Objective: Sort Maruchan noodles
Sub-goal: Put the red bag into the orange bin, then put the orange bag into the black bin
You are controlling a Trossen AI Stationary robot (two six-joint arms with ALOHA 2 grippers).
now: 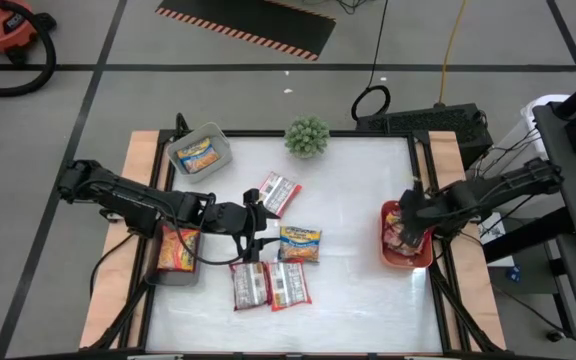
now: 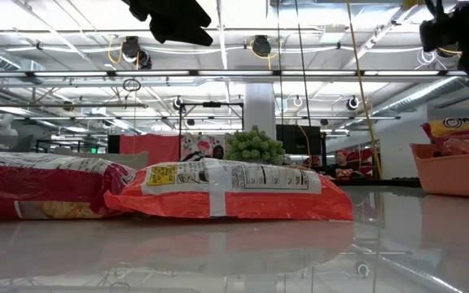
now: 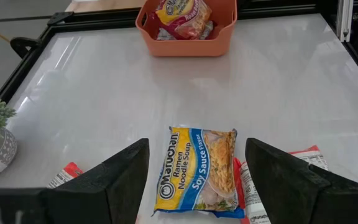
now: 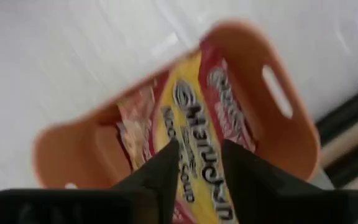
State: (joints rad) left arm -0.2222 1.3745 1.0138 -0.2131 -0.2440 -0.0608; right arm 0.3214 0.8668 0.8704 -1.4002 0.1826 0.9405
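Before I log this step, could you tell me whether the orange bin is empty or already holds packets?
Not empty: the orange bin holds red noodle packets, visible in the high and left wrist views. The exact count cannot be told.

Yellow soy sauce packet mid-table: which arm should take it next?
Left. The left gripper hangs open just beside the yellow soy sauce packet, which lies between its fingers in the left wrist view. The right gripper is far off, over the orange bin.
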